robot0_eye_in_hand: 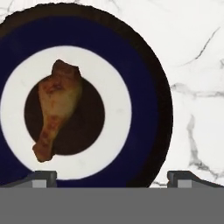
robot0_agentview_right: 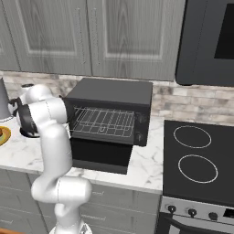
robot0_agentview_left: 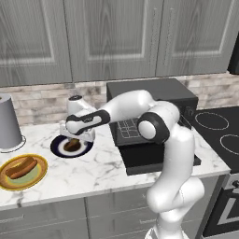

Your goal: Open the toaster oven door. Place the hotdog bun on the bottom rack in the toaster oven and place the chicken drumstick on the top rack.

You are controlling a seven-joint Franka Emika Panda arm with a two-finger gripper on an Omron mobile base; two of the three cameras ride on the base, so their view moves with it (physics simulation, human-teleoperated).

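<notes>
On the marble worktop (robot0_agentview_left: pixel 93 172), well to the left of the toaster oven (robot0_agentview_left: pixel 154 95), the claw (robot0_eye_in_hand: pixel 112 177) hangs just above a dark blue plate (robot0_agentview_left: pixel 59 148) with a white ring and a dark centre. The chicken drumstick (robot0_eye_in_hand: pixel 56 109) lies on that plate, its thick end toward the top of the hand view and its thin end toward the bottom, a little off to the left of the claw's midline. The two dark fingertips (robot0_eye_in_hand: pixel 43 177) stand spread as wide as they go, one over the plate's inner ring and the other past the plate's rim over bare marble, and nothing is held between them. Further left, near the front edge of the worktop, the hotdog bun (robot0_agentview_left: pixel 21 168) rests on a yellow plate (robot0_agentview_left: pixel 41 173), well apart from the blue one. A grey roll of paper towels on a holder stands behind it by the tiled wall. The toaster oven door (robot0_agentview_right: pixel 100 153) is folded down flat in front of the oven, lying out over the worktop, and the mouth of the oven gapes open. Inside it a silver wire shelf, the top rack (robot0_agentview_right: pixel 103 122), shows plainly; I cannot make out the lower shelf behind the arm. To the right of the oven sits a flat black stovetop (robot0_agentview_right: pixel 199 160) with ring marks.
</notes>
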